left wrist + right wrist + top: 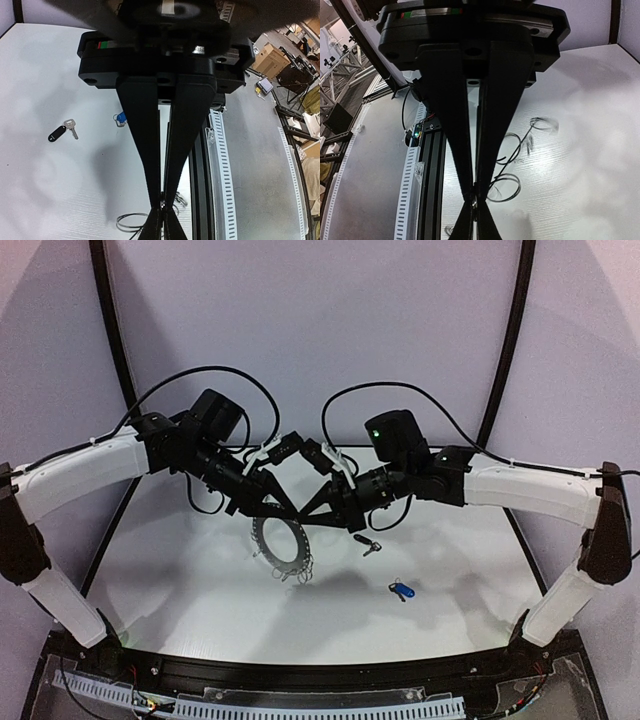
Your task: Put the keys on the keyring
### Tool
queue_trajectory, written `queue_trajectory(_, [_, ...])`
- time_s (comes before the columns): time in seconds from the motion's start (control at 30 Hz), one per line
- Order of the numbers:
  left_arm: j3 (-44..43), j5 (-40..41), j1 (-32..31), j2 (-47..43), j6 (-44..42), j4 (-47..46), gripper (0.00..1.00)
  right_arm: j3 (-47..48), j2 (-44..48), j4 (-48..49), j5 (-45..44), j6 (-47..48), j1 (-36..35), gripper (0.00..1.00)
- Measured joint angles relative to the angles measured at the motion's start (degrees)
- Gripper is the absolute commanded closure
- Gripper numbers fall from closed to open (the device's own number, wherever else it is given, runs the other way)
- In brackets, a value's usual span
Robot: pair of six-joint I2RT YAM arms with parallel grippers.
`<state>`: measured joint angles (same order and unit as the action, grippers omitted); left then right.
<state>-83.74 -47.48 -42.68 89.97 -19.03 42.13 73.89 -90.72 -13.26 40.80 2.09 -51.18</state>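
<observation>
The keyring, a grey ring with thin wire loops on its near rim, hangs above the table's middle. My left gripper and right gripper meet tip to tip at its far right rim, both shut on it. In the left wrist view the shut tips pinch a bit of metal, with wire loops beside them. The right wrist view shows the same pinch and loops. The black-headed key and blue-headed key lie loose on the table.
The black rail and the cable tray run along the table's near edge. Black curved frame bars stand at the back left and right. Cables loop over both arms.
</observation>
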Motion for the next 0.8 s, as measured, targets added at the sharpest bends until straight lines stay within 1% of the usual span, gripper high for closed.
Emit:
queue_trajectory(0.1, [0.3, 0.0, -0.1, 0.0, -0.1, -0.1, 0.99, -1.1, 0.4, 1.0, -0.1, 0.0, 0.0, 1.0])
queue_trajectory(0.13, [0.3, 0.1, -0.2, 0.0, -0.1, -0.1, 0.95, -1.5, 0.7, 1.6, -0.1, 0.0, -0.1, 1.0])
queue_trajectory(0.17, [0.3, 0.2, -0.3, 0.0, -0.1, -0.2, 0.84, -2.1, 1.0, 2.1, -0.2, 0.0, -0.1, 1.0])
queue_trajectory(0.2, [0.3, 0.2, -0.4, 0.0, 0.0, -0.4, 0.72, -2.5, 1.3, 2.5, -0.3, 0.0, -0.1, 1.0])
queue_trajectory(0.23, [0.4, 0.3, -0.6, 0.0, 0.8, -0.6, 0.63, -3.1, 1.8, 3.2, -0.9, 0.2, -0.1, 1.0])
queue_trajectory(0.27, [0.5, 0.3, -0.8, -0.1, 1.3, -1.0, 0.52, -3.4, 2.1, 3.6, -1.5, 0.3, -0.1, 1.0])
queue_trajectory(0.3, [0.7, 0.4, -0.9, -0.3, 1.6, -1.4, 0.47, -3.9, 2.3, 4.2, -2.2, 0.4, -0.1, 1.0])
queue_trajectory(0.33, [0.9, 0.5, -1.1, -0.6, 2.1, -1.9, 0.37, -4.1, 2.4, 4.4, -2.5, 0.5, 0.0, 1.0])
queue_trajectory(0.4, [2.4, 1.3, -1.5, -2.1, 4.5, -3.9, 0.3, -5.5, 3.2, 6.4, -4.0, 0.4, 0.0, 1.0])
queue_trajectory(0.47, [5.0, 2.7, -1.9, -4.4, 6.4, -7.3, 0.27, -6.5, 3.9, 8.0, -4.9, 0.2, 0.0, 1.0])
queue_trajectory(0.57, [11.2, 5.5, -1.9, -9.6, 10.3, -13.9, 0.23, -7.8, 5.5, 11.2, -6.9, -0.9, 0.0, 1.0])
queue_trajectory(0.63, [16.5, 8.1, -1.9, -14.1, 14.1, -19.3, 0.23, -9.3, 6.8, 14.5, -8.0, -2.1, 0.0, 1.0])
queue_trajectory(0.7, [20.5, 10.5, -1.9, -17.6, 17.9, -24.9, 0.24, -11.1, 8.1, 18.4, -8.7, -3.8, -0.1, 1.0])
queue_trajectory(0.77, [22.9, 12.7, -1.9, -19.5, 21.2, -29.4, 0.3, -12.1, 8.6, 21.2, -8.6, -5.1, -0.1, 1.0])
queue_trajectory(0.8, [23.3, 13.1, -1.9, -19.8, 21.9, -30.4, 0.37, -12.3, 8.7, 22.1, -8.5, -5.6, -0.1, 1.0])
